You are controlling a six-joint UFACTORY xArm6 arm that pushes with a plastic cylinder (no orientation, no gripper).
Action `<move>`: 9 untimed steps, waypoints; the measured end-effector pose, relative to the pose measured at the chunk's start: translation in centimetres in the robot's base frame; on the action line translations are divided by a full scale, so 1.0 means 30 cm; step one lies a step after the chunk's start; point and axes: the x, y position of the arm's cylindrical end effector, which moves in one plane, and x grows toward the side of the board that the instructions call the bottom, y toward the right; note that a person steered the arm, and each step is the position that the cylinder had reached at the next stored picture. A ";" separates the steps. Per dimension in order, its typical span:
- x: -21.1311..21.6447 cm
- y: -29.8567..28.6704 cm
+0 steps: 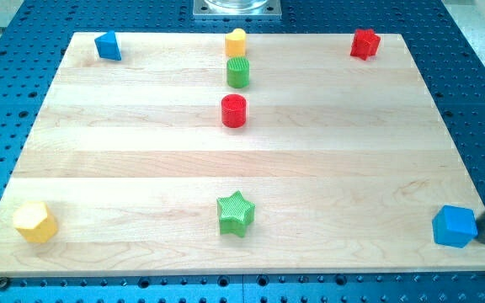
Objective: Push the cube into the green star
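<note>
A blue cube sits at the board's bottom right corner. A green star lies at the bottom middle of the board, far to the cube's left. My dark rod comes in from the view's right edge, and my tip touches or nearly touches the cube's right side.
A yellow hexagonal block sits at the bottom left. A blue block is at the top left, a red block at the top right. A yellow block, a green cylinder and a red cylinder line up at top middle.
</note>
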 end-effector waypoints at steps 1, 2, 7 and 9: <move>-0.049 -0.210; -0.121 -0.363; -0.013 -0.560; -0.028 -0.612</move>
